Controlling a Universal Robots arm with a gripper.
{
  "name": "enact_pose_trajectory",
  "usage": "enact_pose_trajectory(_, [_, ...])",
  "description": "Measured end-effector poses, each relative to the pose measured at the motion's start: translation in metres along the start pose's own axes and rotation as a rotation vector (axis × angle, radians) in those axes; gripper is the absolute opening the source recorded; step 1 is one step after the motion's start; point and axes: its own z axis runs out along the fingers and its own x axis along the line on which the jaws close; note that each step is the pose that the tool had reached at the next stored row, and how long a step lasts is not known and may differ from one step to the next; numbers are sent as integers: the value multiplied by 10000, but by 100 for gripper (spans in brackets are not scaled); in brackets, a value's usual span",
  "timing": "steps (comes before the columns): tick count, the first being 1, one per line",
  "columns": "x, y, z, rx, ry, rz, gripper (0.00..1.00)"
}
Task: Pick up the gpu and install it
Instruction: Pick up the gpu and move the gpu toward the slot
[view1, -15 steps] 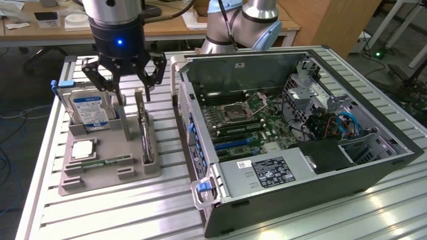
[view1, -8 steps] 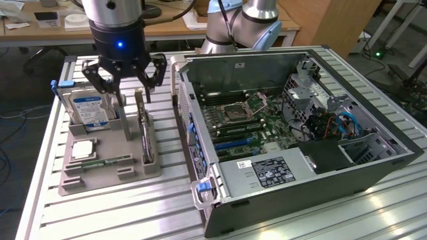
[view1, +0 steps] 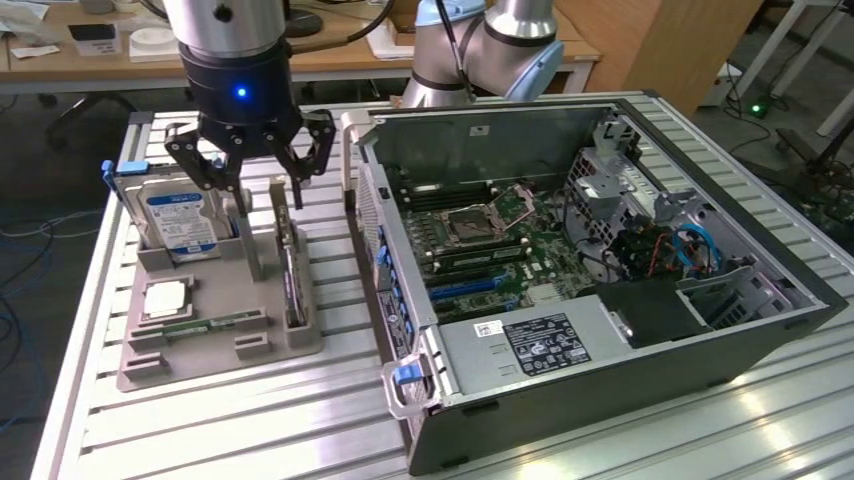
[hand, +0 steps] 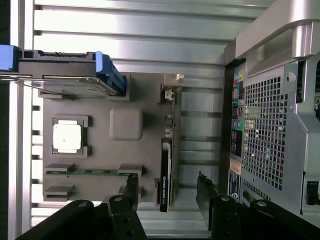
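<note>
The gpu (view1: 288, 262) is a thin dark card with a silvery edge strip. It stands on edge in a slot of the grey holder tray (view1: 200, 362). In the wrist view the gpu (hand: 167, 150) shows edge-on. My gripper (view1: 263, 188) hangs open just above the card's far end, holding nothing. In the wrist view my gripper (hand: 168, 192) has one black finger (hand: 132, 189) on each side of the card's line, both clear of it.
The tray also holds an upright blue-labelled hard drive (view1: 180, 222), a square processor (view1: 163, 298) and a green memory stick (view1: 214, 323). The opened computer case (view1: 747, 335) lies at the exterior view's right, its motherboard (view1: 474, 250) exposed. Everything rests on a slatted aluminium table (view1: 267, 430).
</note>
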Motion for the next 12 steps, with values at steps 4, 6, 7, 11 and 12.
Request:
enact_pose_trajectory(4, [-11, -1, 2, 0, -1, -3, 59])
enact_pose_trajectory(6, [-20, -1, 2, 1, 0, -2, 59])
enact_pose_trajectory(7, [-24, -1, 3, 1, 0, -2, 59])
enact_pose_trajectory(11, [-36, -3, 8, 0, -1, -2, 59])
enact_pose_trajectory(12, [-36, -5, 9, 1, 1, -2, 59])
